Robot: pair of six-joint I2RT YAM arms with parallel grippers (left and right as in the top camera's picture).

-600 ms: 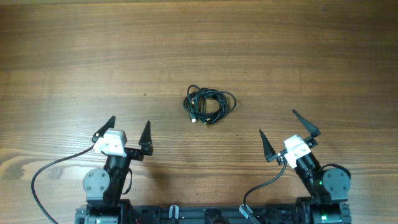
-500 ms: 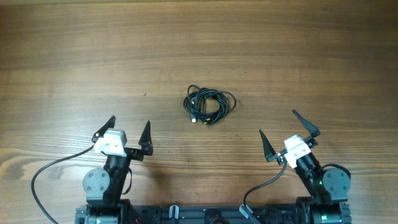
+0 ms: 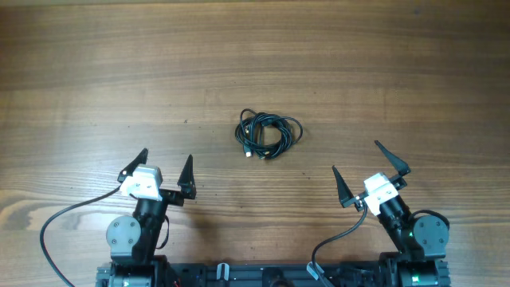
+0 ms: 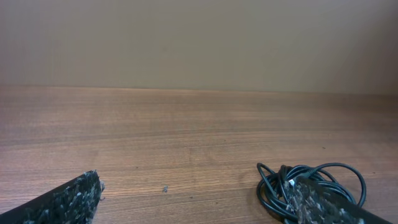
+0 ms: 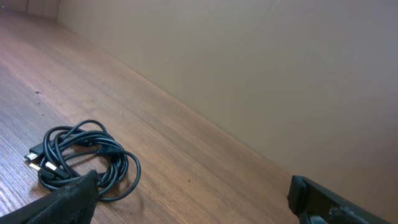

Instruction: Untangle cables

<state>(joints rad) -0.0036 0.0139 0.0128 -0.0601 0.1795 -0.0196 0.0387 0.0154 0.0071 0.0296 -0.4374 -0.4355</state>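
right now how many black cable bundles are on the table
1: the coiled bundle of thin black cables lies centrally on the brown wooden table; some strands may be hidden.

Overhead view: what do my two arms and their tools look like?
The left arm and right arm are dark grey round joint housings topped by white blocks. The left tool and right tool each carry two black, pointed, blade-like fingers; the wrist views show speckled grey pads. A thick black cable loops from each base. A green light glows on the right arm.
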